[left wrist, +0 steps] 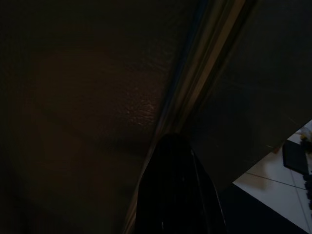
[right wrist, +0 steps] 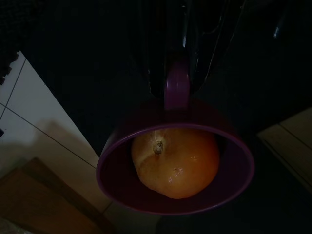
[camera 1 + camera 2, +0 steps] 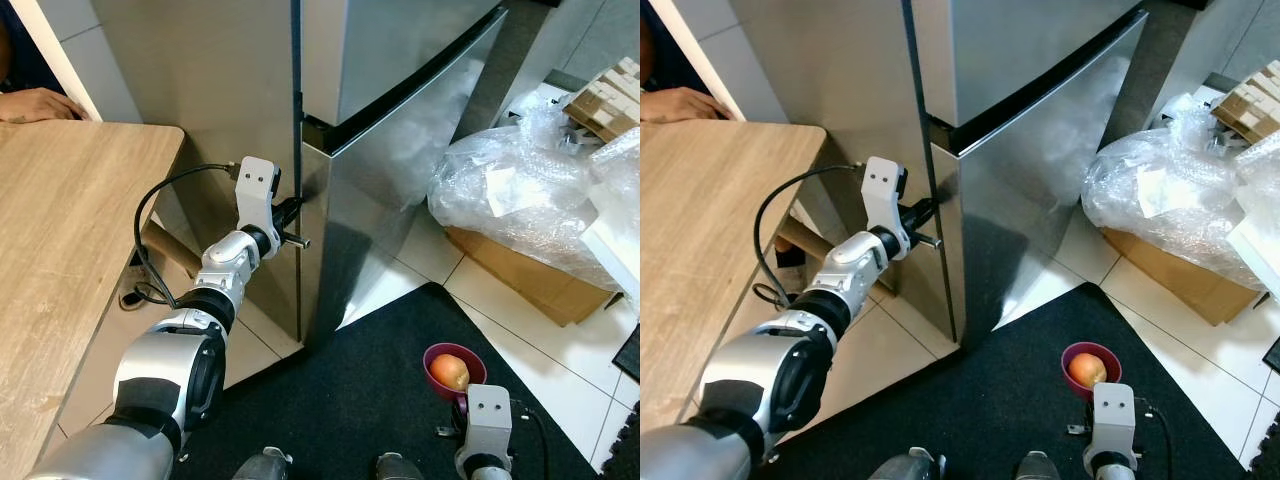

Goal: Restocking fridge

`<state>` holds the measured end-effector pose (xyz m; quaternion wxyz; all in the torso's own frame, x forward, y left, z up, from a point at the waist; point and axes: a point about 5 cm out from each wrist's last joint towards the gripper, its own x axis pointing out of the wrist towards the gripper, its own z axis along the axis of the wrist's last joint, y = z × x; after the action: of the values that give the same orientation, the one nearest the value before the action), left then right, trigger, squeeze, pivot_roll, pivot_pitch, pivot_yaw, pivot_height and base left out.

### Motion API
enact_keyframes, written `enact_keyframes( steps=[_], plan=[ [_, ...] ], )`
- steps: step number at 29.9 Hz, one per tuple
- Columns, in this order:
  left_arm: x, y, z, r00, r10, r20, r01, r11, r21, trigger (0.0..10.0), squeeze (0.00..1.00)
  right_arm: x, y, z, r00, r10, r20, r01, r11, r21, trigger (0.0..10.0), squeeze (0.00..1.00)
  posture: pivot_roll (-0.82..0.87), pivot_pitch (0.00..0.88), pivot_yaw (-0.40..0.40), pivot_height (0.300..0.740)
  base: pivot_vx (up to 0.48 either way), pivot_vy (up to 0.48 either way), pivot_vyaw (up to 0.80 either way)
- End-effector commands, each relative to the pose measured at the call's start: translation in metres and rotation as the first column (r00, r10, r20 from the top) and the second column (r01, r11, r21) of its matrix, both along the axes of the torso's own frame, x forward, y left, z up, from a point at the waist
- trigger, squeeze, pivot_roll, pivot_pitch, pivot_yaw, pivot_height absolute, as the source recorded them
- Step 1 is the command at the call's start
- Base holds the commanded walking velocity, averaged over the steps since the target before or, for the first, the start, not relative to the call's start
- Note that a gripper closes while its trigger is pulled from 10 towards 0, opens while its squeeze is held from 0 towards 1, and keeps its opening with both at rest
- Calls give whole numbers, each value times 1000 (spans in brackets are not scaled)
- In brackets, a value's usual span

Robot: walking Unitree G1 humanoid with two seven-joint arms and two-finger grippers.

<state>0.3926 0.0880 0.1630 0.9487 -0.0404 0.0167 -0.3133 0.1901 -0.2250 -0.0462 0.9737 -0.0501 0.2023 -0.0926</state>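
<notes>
- White floor tiles [image 3: 590, 400] and a black mat [image 3: 360, 400] lie in front of a stainless fridge [image 3: 400, 160], whose doors both stand shut.
- At the left is a wooden table [image 3: 60, 240] with a person's hand [image 3: 38, 104] resting at its far edge; at the right, a cardboard box [image 3: 530, 275] sits under crumpled plastic wrap [image 3: 520, 190].
- Stretched forward, the left gripper [image 3: 296, 222] is at the left edge of the fridge's lower door [image 3: 390, 200], its fingertips at the seam between door and side panel. The left wrist view is too dark to tell whether the fingers are parted or together.
- Low and near at the right, the right gripper [image 2: 176, 80] has its fingers closed on the handle of a purple cup [image 2: 175, 161] with an orange fruit [image 2: 175, 161] inside, held over the mat.
- Judging by this, restocking is barely begun: the door has yet to be pulled open, and the fruit still waits to go inside.
</notes>
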Motion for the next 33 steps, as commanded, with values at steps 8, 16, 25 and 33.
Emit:
enact_keyframes(
  steps=[8, 16, 25, 33],
  plan=[
    [-15, -46, -5, 960, -280, 4, 280, 958, 57, 10000, 0, -5, -8, 1, 1000, -10, 12, 10, 1000, -12, 10000, 0, -207, 260, -5, 731, 0, 0, 0],
    [-15, -56, 4, 955, -294, 26, 294, 956, 2, 10000, 0, -9, -7, 0, 1000, -16, 15, 16, 1000, -7, 10000, 0, -208, 254, 4, 731, 0, 0, 0],
    [-20, -72, 7, 939, -343, 40, 345, 937, -62, 10000, 0, -10, -10, 1, 999, -25, 22, 25, 1000, -9, 10000, 0, -218, 252, 11, 731, 0, 0, 0],
    [-23, -80, 8, 930, -366, 44, 369, 926, -85, 10000, 0, -9, -10, 1, 999, -25, 24, 25, 1000, -10, 10000, 0, -222, 250, 7, 731, 0, 0, 0]
  ],
)
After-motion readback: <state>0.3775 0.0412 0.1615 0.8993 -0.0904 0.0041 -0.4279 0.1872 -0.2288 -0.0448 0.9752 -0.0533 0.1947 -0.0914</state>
